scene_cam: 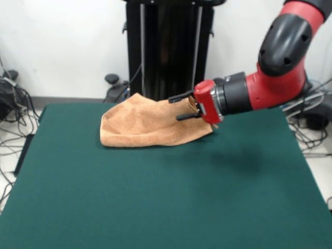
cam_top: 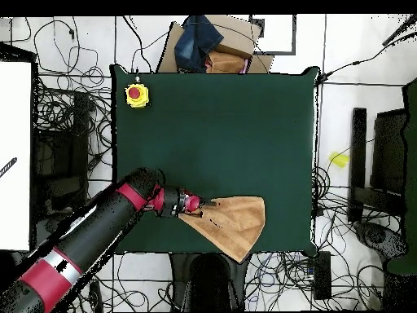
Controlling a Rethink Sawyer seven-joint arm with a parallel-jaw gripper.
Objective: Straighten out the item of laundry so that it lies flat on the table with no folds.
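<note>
The gripper point(scene_cam: 185, 107) was seen with fingers parted around a bunched corner of the peach towel point(scene_cam: 148, 127), which lay folded near the green table point(scene_cam: 166, 197)'s robot-side edge; that corner would best be drawn outward, low and slowly.

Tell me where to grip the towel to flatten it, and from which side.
Probably the narrow bunched corner of the towel, where the gripper already sits. Come in sideways, low over the table: the cloth fans wide from that point, so pulling away from the wide end should spread it.
</note>
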